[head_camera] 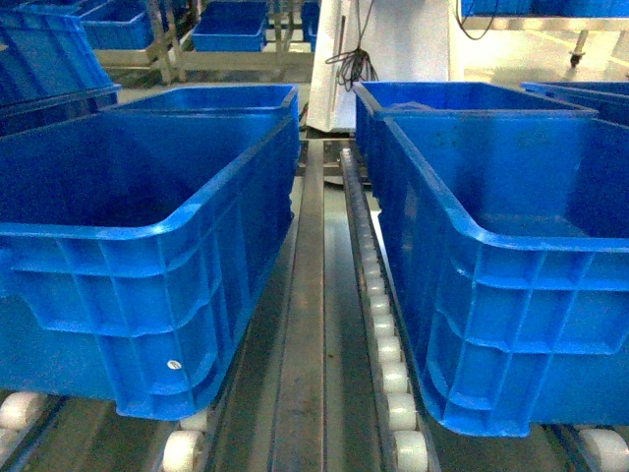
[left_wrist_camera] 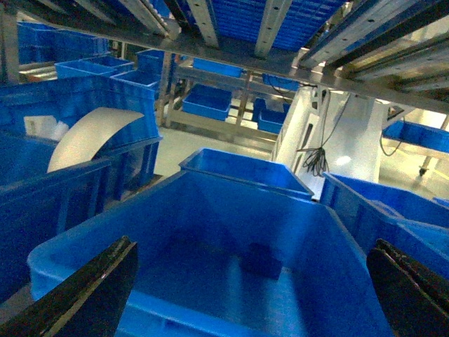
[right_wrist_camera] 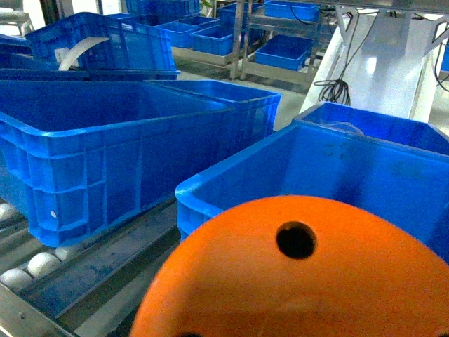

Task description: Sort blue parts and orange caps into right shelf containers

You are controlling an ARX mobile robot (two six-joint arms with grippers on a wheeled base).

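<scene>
Closest to the right wrist camera, an orange cap (right_wrist_camera: 295, 274) fills the bottom of that view: a rounded orange surface with a dark round hole in it, pressed up against the lens. The right gripper's fingers are hidden behind it, so whether they clamp the cap cannot be told. Just beyond the cap sits the near right crate (right_wrist_camera: 365, 168), a deep blue container whose rim lies directly past the orange surface.

In the left wrist view, two black fingers (left_wrist_camera: 91, 295) stand far apart at the lower corners, jaws spread wide with nothing between them, hanging over the near left crate (left_wrist_camera: 231, 232). A dark small object (left_wrist_camera: 261, 261) lies on its floor, too dim to identify.

The head view shows neither gripper. The near left crate (head_camera: 147, 246) and the near right crate (head_camera: 491, 256) stand side by side, apart, on the shelf (head_camera: 300, 324), with a steel rail and a line of white rollers (head_camera: 383, 334) between them. Behind each stands another blue crate (head_camera: 216, 98). Farther back a white panel with hanging black cables (head_camera: 349, 64) rises, and more blue bins rest on distant racks.
</scene>
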